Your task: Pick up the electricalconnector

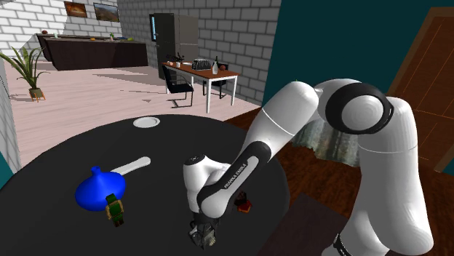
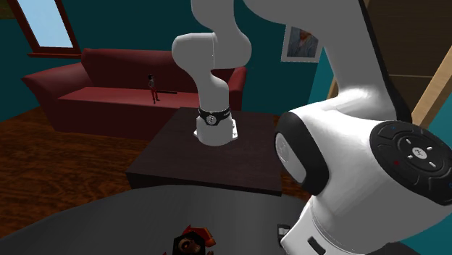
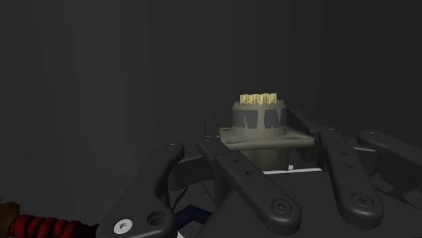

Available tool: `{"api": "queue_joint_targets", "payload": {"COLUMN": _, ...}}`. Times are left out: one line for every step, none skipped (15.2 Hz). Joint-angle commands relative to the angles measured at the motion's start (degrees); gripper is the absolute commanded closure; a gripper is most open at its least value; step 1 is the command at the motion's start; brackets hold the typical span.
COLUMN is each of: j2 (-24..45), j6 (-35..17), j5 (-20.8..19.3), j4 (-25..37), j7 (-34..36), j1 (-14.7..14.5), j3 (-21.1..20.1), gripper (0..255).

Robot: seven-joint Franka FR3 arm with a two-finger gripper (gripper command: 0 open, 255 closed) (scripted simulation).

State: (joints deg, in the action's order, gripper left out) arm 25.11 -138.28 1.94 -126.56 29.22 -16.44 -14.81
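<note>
Sitting just ahead of the black gripper [image 1: 202, 236], the grey cylindrical gold-pinned connector [image 3: 259, 122] seems light, stiff — take its drum; whether gripped, I cannot tell.

A small grey cylindrical electrical connector [image 3: 257, 125], with a square flange around its base and a crown of yellowish pins, seen against the dark bench [image 3: 101, 81].

One blue rounded object [image 1: 98, 193], one figurine [image 1: 114, 209], one white stick [image 1: 131, 166] and one white plate [image 1: 146, 122] are counted on the single black table [image 1: 65, 156], left of the shoulder view. One connector [image 3: 257, 125] is seen at the wrist view's middle, and one red sofa [image 2: 94, 94] at the second exterior view's left.
</note>
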Motion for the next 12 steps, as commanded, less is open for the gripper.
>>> {"api": "queue_joint_targets", "payload": {"j2": -1.4, "j6": 1.2, "j5": 0.3, "j4": -0.1, "j7": 0.0, "j1": 0.2, "j3": -0.3, "gripper": 255}}
{"api": "queue_joint_targets", "payload": {"j2": -2.1, "j6": 1.9, "j5": 0.5, "j4": -0.2, "j7": -0.1, "j1": 0.3, "j3": -0.4, "gripper": 255}}
{"api": "queue_joint_targets", "payload": {"j2": -2.8, "j6": 2.5, "j5": 0.7, "j4": -0.2, "j7": -0.2, "j1": 0.3, "j3": -0.5, "gripper": 255}}
{"api": "queue_joint_targets", "payload": {"j2": -3.5, "j6": 3.1, "j5": 0.9, "j4": -0.3, "j7": -0.2, "j1": 0.4, "j3": -0.6, "gripper": 255}}
{"api": "queue_joint_targets", "payload": {"j2": -4.1, "j6": 3.8, "j5": 1.0, "j4": -0.3, "j7": -0.3, "j1": 0.5, "j3": -0.7, "gripper": 255}}
{"api": "queue_joint_targets", "payload": {"j2": -4.8, "j6": 4.4, "j5": 1.2, "j4": -0.3, "j7": -0.3, "j1": 0.6, "j3": -0.8, "gripper": 255}}
{"api": "queue_joint_targets", "payload": {"j2": -5.5, "j6": 5.0, "j5": 1.4, "j4": -0.3, "j7": -0.4, "j1": 0.7, "j3": -0.9, "gripper": 255}}
{"api": "queue_joint_targets", "payload": {"j2": -6.1, "j6": 5.7, "j5": 1.6, "j4": -0.3, "j7": -0.4, "j1": 0.8, "j3": -1.0, "gripper": 255}}
{"api": "queue_joint_targets", "payload": {"j2": -6.8, "j6": 6.4, "j5": 1.7, "j4": -0.3, "j7": -0.5, "j1": 0.9, "j3": -1.1, "gripper": 255}}
{"api": "queue_joint_targets", "payload": {"j2": -7.4, "j6": 7.0, "j5": 1.9, "j4": -0.3, "j7": -0.5, "j1": 0.9, "j3": -1.2, "gripper": 255}}
{"api": "queue_joint_targets", "payload": {"j2": -7.6, "j6": 7.1, "j5": 1.9, "j4": -0.3, "j7": -0.5, "j1": 0.9, "j3": -1.2, "gripper": 255}}
{"api": "queue_joint_targets", "payload": {"j2": -7.5, "j6": 7.1, "j5": 1.9, "j4": -0.3, "j7": -0.5, "j1": 0.9, "j3": -1.2, "gripper": 255}}
